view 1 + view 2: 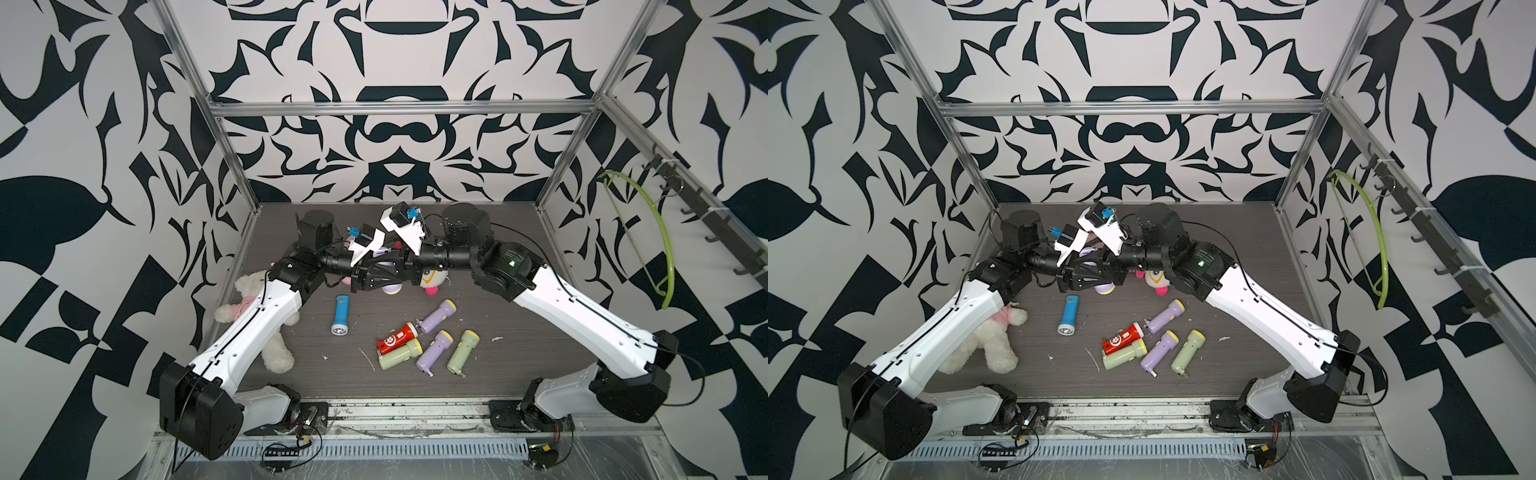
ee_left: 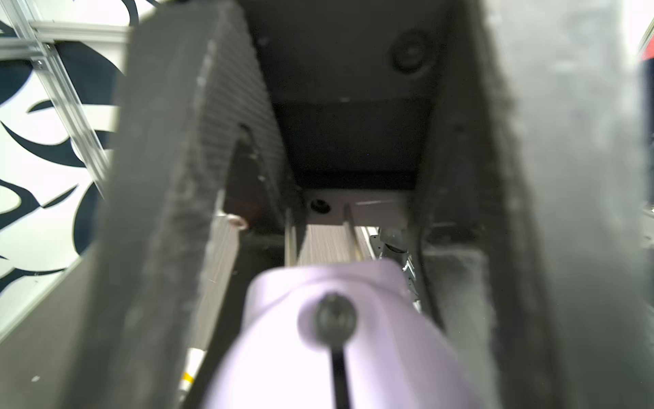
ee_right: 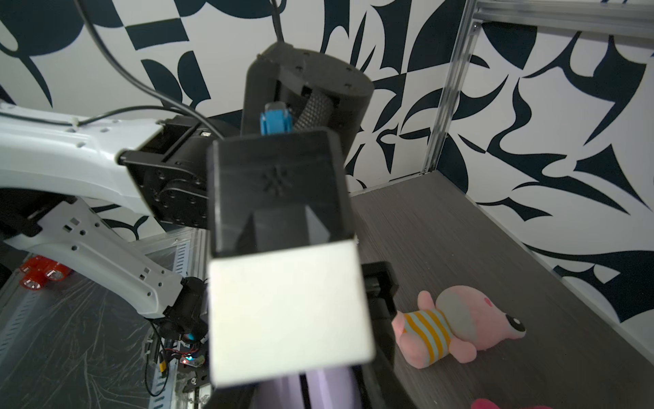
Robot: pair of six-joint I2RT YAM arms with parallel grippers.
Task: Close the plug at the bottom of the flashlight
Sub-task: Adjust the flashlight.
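Left pincer (image 1: 376, 274) is nipped partway shut on the lilac flashlight (image 2: 318, 354), up off the table (image 1: 498, 332) at far centre. Right pincer (image 1: 409, 266) crowds in; it's about a third open. Likely light, hard, slick plastic: grip the barrel, press the tail plug.

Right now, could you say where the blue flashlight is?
In both top views, the blue flashlight lies left of centre, between the white plush and the red flashlight.

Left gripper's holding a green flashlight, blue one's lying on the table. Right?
Not quite. The flashlight in the left gripper is purple, not green; the left wrist view shows it. The blue flashlight does lie on the table.
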